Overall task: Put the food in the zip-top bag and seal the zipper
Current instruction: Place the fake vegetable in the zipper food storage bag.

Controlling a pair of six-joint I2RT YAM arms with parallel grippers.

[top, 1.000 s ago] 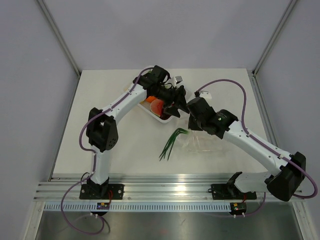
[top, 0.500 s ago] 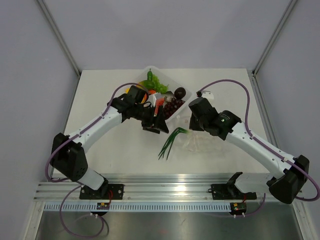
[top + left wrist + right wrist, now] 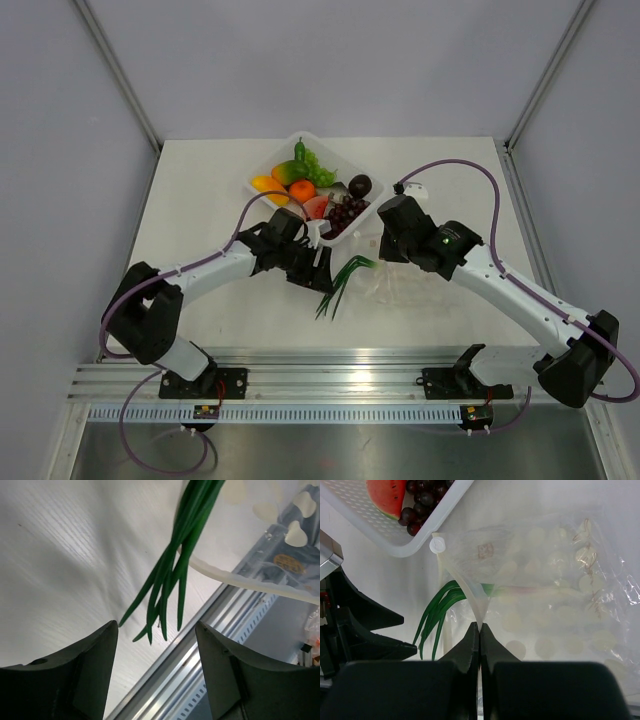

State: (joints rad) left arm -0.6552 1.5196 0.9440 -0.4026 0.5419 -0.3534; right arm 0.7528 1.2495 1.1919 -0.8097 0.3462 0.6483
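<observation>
Operator: Onion position, please, relative to the fingers.

Spotter: The green onion (image 3: 340, 283) hangs above the white table (image 3: 200, 200). Its long axis slants from the leaf tips, which point toward the near edge, up to the zip-top bag (image 3: 555, 595). The pale stalk end is already inside the bag's mouth and the leaves trail out. The left gripper (image 3: 156, 625) hovers just short of the leaf tips, jaws apart with nothing between them. So the onion runs straight away from its fingers, toward the bag. That arm is clearly the nearer one.

Operator: And the right?

Spotter: The right gripper (image 3: 479, 630) is pinched tight on the bag's mouth edge, on the stiffer pale zipper (image 3: 462, 587).

Operator: Materials?

Spotter: The bag is thin, clear, crinkly film with pale round prints. The leaves are slim, glossy and look bendy. I'd push along the axis, since a sideways push may buckle them. The watermelon slice (image 3: 387, 495) and grapes (image 3: 422, 497) sit in the perforated white tray (image 3: 420, 545), beside the bag.
</observation>
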